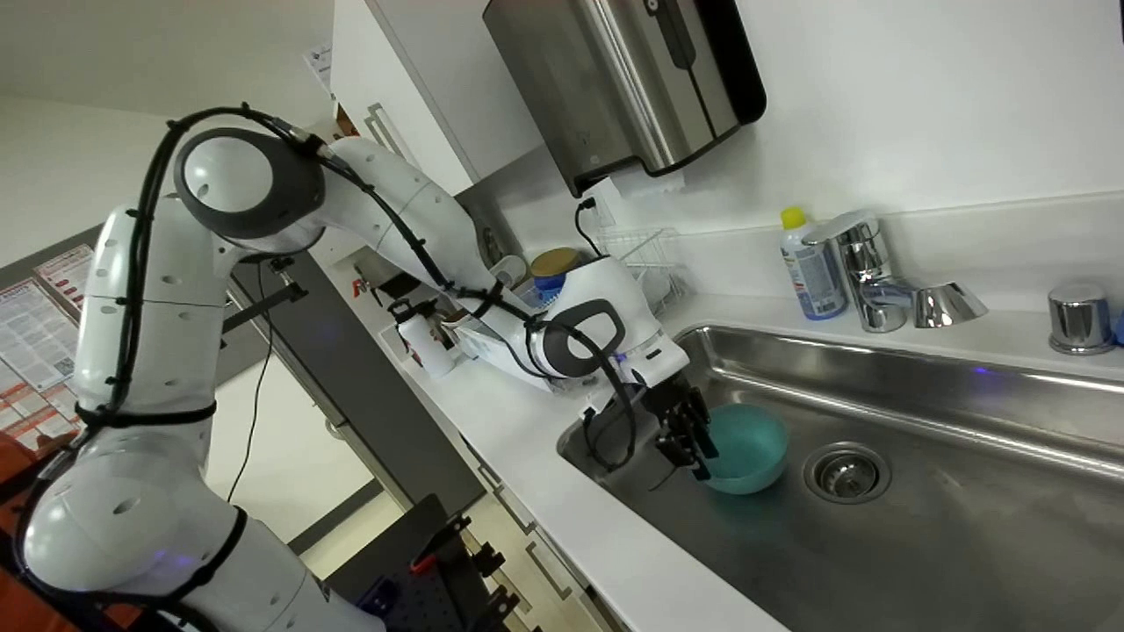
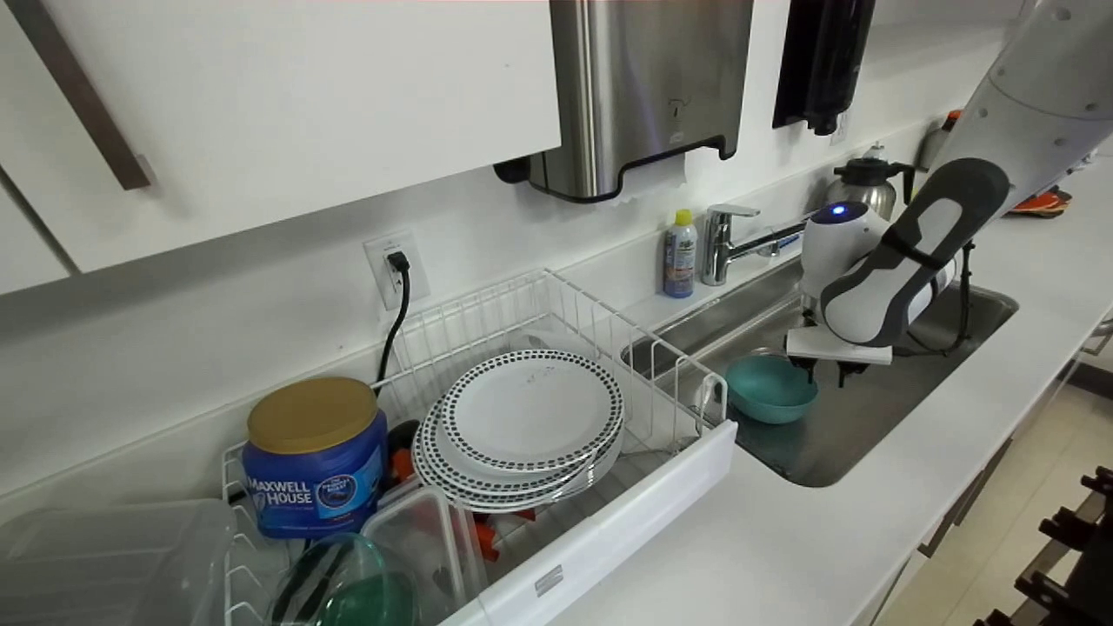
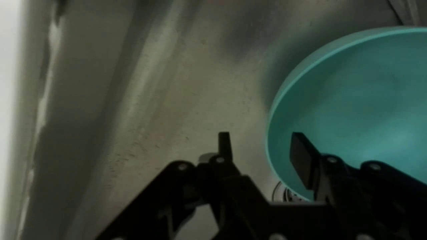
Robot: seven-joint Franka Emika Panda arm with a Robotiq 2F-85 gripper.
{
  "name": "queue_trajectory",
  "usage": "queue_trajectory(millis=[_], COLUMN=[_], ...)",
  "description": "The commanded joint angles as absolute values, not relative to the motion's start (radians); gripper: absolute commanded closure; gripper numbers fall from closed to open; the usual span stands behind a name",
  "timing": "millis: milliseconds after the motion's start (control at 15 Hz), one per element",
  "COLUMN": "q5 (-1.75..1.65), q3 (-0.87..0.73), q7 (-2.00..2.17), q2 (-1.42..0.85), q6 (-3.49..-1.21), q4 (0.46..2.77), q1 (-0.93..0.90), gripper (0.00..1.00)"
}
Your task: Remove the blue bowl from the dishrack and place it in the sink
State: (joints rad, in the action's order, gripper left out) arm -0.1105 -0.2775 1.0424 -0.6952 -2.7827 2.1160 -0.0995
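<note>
The teal-blue bowl stands upright on the floor of the steel sink, beside the round drain. The bowl also shows in an exterior view and at the right of the wrist view, cut off by the frame edge. My gripper is open with the bowl's rim between its fingers. In the wrist view one fingertip overlaps the bowl's inside and the other is outside its rim. Whether a finger touches the bowl I cannot tell. The dishrack, a white wire rack, stands on the counter beside the sink.
The rack holds white plates, a blue coffee tub and clear containers. A chrome faucet and a spray can stand at the sink's back edge. A steel towel dispenser hangs above. The drain lies near the bowl.
</note>
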Motion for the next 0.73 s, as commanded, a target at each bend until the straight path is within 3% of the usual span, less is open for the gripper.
queue_trajectory(millis=[0,133,200,667], q5=[-0.110,-0.127,-0.142,-0.272], q3=[-0.361,-0.379,-0.383,-0.352], q7=[1.042,1.028,1.019,1.056], q2=[-0.518,-0.426,-0.379,-0.148], q6=[-2.705,-2.649,-2.642,-2.573], q4=[2.269,2.326,2.358,2.472], q1=[-0.172,-0.177,-0.174,-0.125], gripper=[0.18,0.03,0.00,0.00])
